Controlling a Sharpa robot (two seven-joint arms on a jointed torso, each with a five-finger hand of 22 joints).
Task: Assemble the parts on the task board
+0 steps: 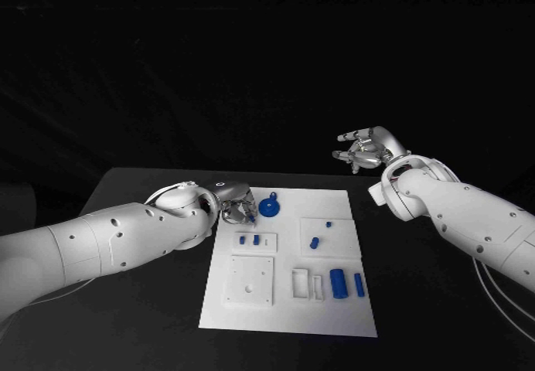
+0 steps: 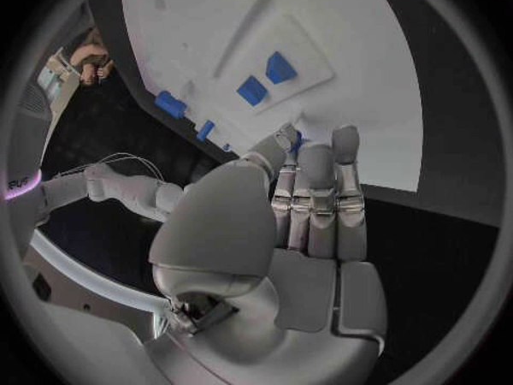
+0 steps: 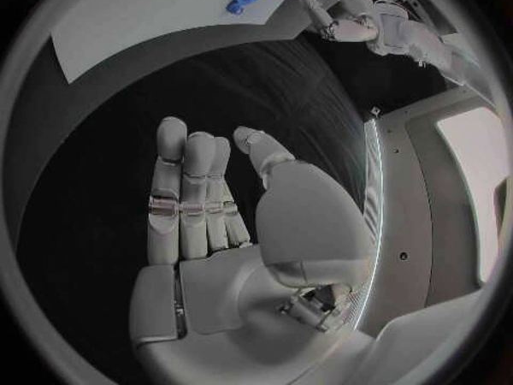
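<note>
A white task board (image 1: 335, 309) is seen lying lengthwise in the middle of a black table (image 1: 134, 185), viewed from above by the head camera. Several raised white fixtures are carried on it. In a small plate at the board's left side, two small blue blocks (image 1: 250, 240) are seated side by side. In a square plate to the right of that, a blue peg (image 1: 315, 243) and a smaller blue piece (image 1: 329, 225) are held. Nearer the robot, a large white fixture with holes (image 1: 251, 280) is set at the left, and beside it a slotted holder (image 1: 303, 283) is placed, with two blue cylinders (image 1: 338, 284) lying just to its right. At the board's far left corner, a round blue part with a handle (image 1: 269, 207) is found lying flat.

The left hand (image 1: 236, 209) is held over the board's far left edge, just beside the round blue part. Its fingers (image 2: 316, 180) are seen pressed together and pointing at the board, with a sliver of blue at the thumb tip; whether something is pinched cannot be told.

The right hand (image 1: 365, 151) is raised above the table beyond the board's far right corner, well apart from every part. Its fingers (image 3: 182, 188) are loosely extended, and nothing is held.
</note>
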